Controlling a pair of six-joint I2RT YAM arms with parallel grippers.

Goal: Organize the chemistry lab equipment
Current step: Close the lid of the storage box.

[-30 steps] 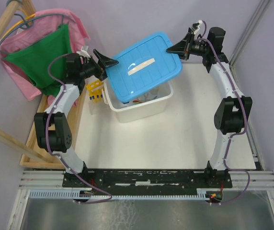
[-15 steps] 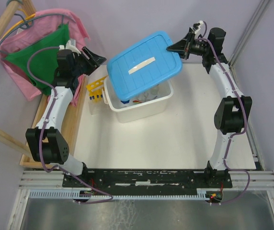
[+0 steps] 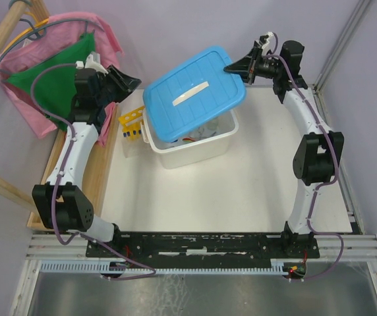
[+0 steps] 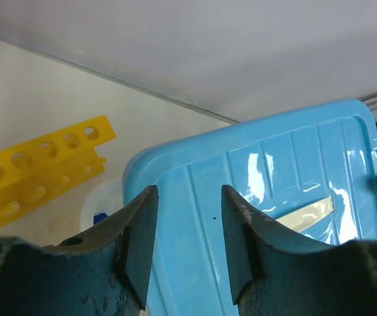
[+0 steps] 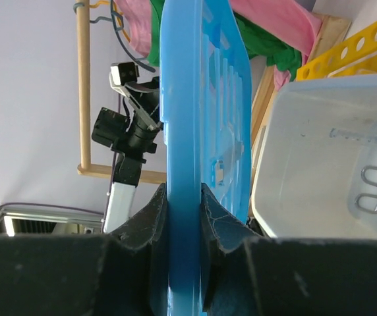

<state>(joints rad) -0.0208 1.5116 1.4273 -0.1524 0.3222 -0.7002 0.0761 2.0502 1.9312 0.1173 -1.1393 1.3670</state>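
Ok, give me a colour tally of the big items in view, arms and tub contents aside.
blue lid: 1
white tub: 1
yellow tube rack: 1
green cloth: 1
pink cloth: 1
Total: 5

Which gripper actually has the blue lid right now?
The right gripper, clamped on the far-right edge of the blue lid. The left gripper hangs clear of it, jaws apart and empty.
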